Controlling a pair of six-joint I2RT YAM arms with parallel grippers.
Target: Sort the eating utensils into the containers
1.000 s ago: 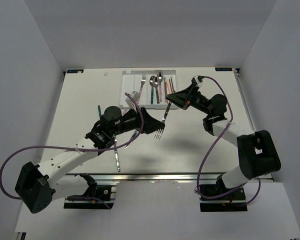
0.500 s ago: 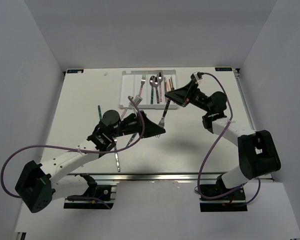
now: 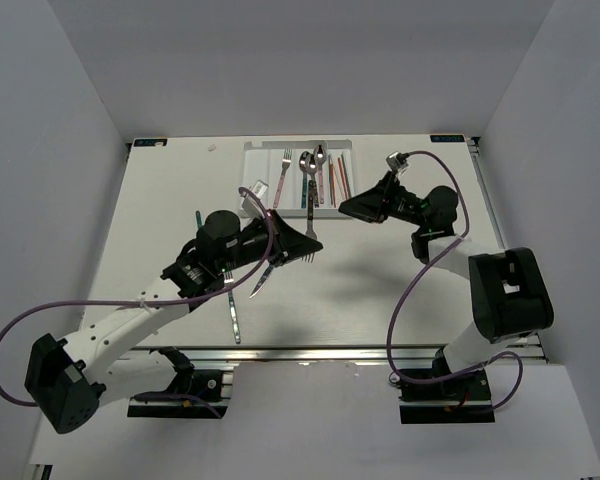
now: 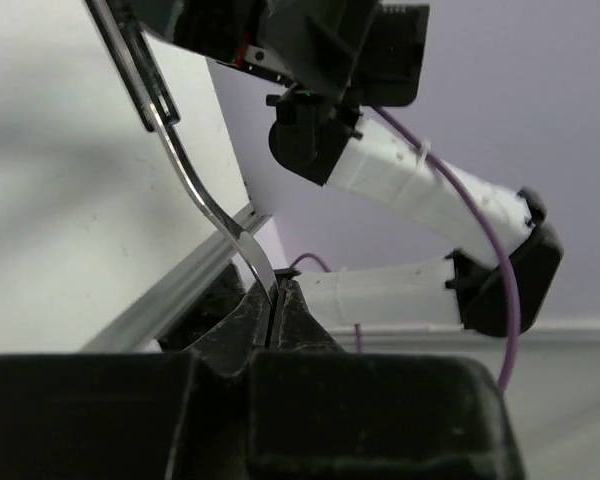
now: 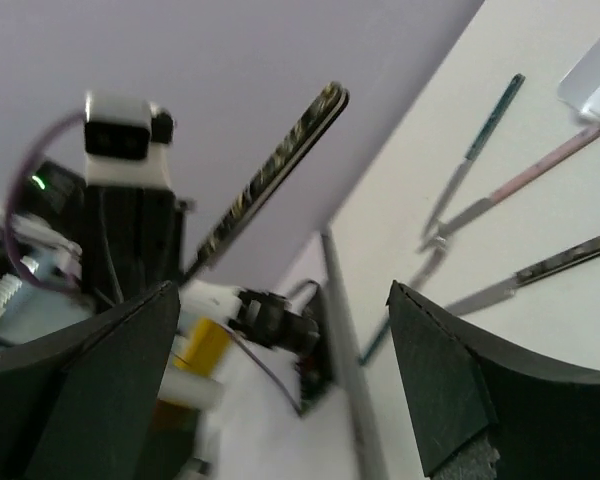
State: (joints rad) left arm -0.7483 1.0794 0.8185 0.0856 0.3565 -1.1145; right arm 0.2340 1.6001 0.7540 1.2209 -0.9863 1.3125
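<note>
Hiding fork [image 4: 202, 200] tip: left gripper [image 4: 277, 292] jaws, clamped.

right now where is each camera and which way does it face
top external: overhead from behind, looking down on table, tray, left arm, right arm.
left wrist: on left arm, facing right arm; left tool pinches fork.
right wrist: on right arm, facing left arm; right tool open below.
shared: both wrists see the fork.

flat white rectangular plastic tray [image 3: 255, 160]: smooth, faint sheen | slim silver metal utensil [image 4: 190, 175]: polished, glossy, its patterned handle dark and shiny | white tabletop [image 3: 160, 200]: matt, smooth | left gripper [image 4: 277, 295]: black matt plastic | purple cable [image 3: 401, 305]: smooth, slightly glossy sheath
</note>
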